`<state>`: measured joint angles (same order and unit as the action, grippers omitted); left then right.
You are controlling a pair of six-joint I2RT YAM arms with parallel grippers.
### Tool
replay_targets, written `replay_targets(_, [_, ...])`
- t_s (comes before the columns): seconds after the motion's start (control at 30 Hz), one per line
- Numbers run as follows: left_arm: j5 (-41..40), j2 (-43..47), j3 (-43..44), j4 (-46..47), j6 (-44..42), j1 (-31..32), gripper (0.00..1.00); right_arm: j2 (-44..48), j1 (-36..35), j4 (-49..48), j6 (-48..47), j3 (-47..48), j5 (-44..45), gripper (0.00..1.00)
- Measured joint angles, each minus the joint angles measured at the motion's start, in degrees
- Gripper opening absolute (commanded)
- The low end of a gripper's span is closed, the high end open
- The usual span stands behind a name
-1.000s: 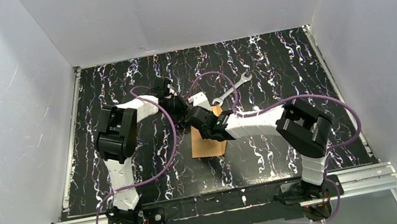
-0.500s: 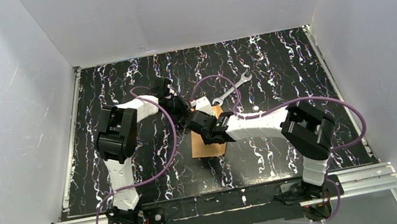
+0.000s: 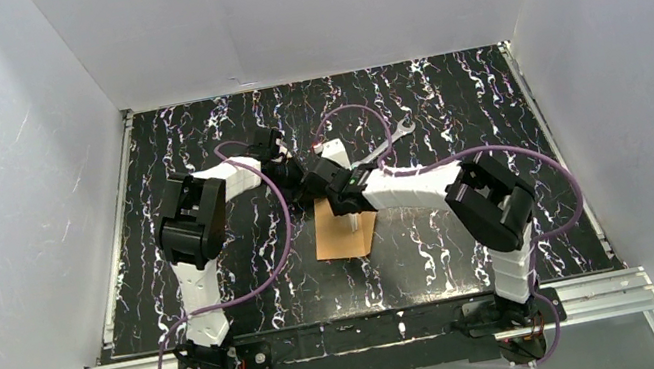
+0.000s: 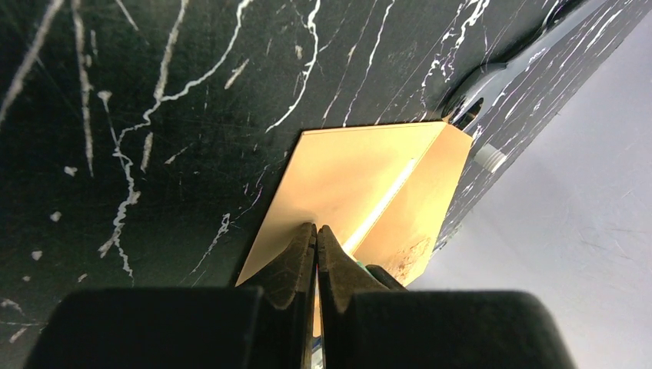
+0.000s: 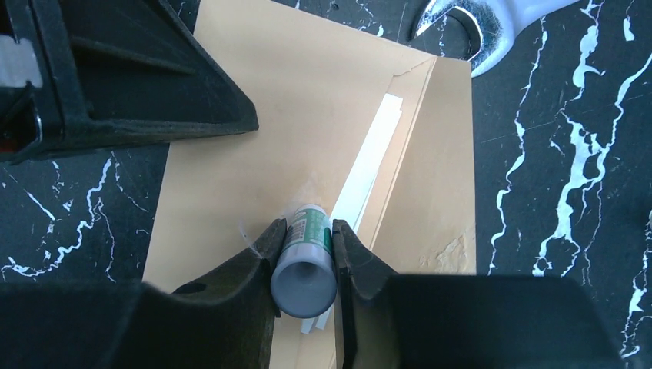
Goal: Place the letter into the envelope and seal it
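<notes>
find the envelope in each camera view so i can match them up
Top external: the envelope is the orange-brown sheet just below the middle of the frame.
Left wrist: centre of frame, its face pressed down by the shut left gripper.
Right wrist: fills the middle, beneath the tube held by the right gripper.
Shared landmark: the wrench past its far corner, top right in the right wrist view.

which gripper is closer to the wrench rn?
Right. The right gripper, shut on a small tube over the envelope, is beside the wrench; the left gripper presses on top of the envelope, farther off.
</notes>
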<state>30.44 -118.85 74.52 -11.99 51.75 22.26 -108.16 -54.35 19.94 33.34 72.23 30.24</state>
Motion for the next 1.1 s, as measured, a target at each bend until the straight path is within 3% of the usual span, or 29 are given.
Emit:
replay_targets(0.13, [0.2, 0.0, 0.3, -0.2, -1.1, 0.0, 0.01, 0.1, 0.8, 1.0, -1.1, 0.8, -2.0, 0.01])
replay_targets(0.23, [0.6, 0.0, 1.1, -1.8, -3.6, 0.2, 0.1, 2.1, 2.0, 2.3, -1.4, 0.9, -6.3, 0.01])
replay_targets(0.47, [0.9, 1.7, 3.0, -8.1, -10.3, 0.7, 0.3, 19.8, 10.5, 3.6, -0.6, -0.8, -21.4, 0.01])
replay_targets(0.7, [1.0, 7.8, 3.1, -10.8, -12.0, 0.7, 0.49, 33.1, 27.3, -0.1, 1.5, -15.2, -35.5, 0.01])
replay_targets(0.87, [-3.0, 13.5, 1.5, -14.2, -13.8, 0.7, 0.58, 32.7, 39.1, -2.3, 7.4, -28.8, -43.9, 0.01])
replay_targets(0.97, [-5.5, 16.3, -0.5, -16.2, -15.1, 0.7, 0.6, 31.5, 42.0, -6.5, 11.6, -34.2, -48.9, 0.01])
replay_targets(1.1, [-7.3, 16.4, -2.1, -18.0, -16.7, 0.7, 0.58, 28.5, 44.5, -15.7, 17.0, -39.4, -54.7, 0.09])
